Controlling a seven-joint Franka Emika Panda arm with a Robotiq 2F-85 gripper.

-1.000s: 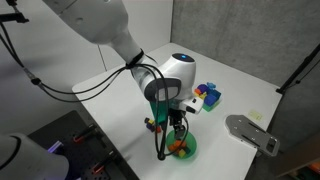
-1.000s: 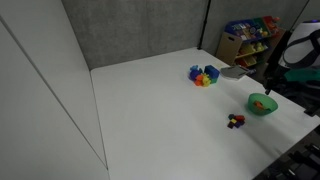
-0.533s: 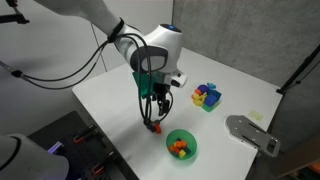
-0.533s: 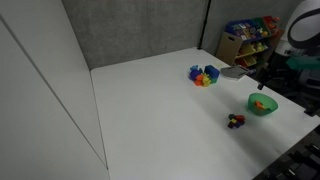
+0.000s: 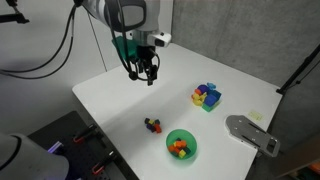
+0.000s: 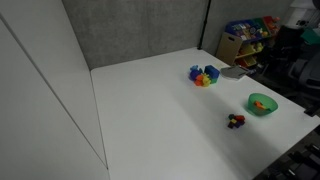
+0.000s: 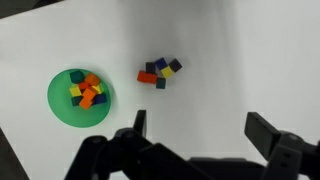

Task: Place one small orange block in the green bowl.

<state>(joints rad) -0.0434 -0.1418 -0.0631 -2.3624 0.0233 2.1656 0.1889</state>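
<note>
The orange block (image 7: pixel 88 98) lies in the bowl (image 7: pixel 56 103), well apart from the raised claw (image 5: pixel 146 70), which is spread and empty.

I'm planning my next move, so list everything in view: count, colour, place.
Small round bright green bowl: one, green, on the white table.
Tiny cubes in bowl: several, orange, yellow, green; count unclear.
Loose tiny cubes: one cluster, red, yellow, dark blue, beside the bowl.
Pile of blue, yellow and purple blocks: one, farther along the table.
Grey flat device: one, table edge.
Black Robotiq gripper: one, open, empty, high above the table.
</note>
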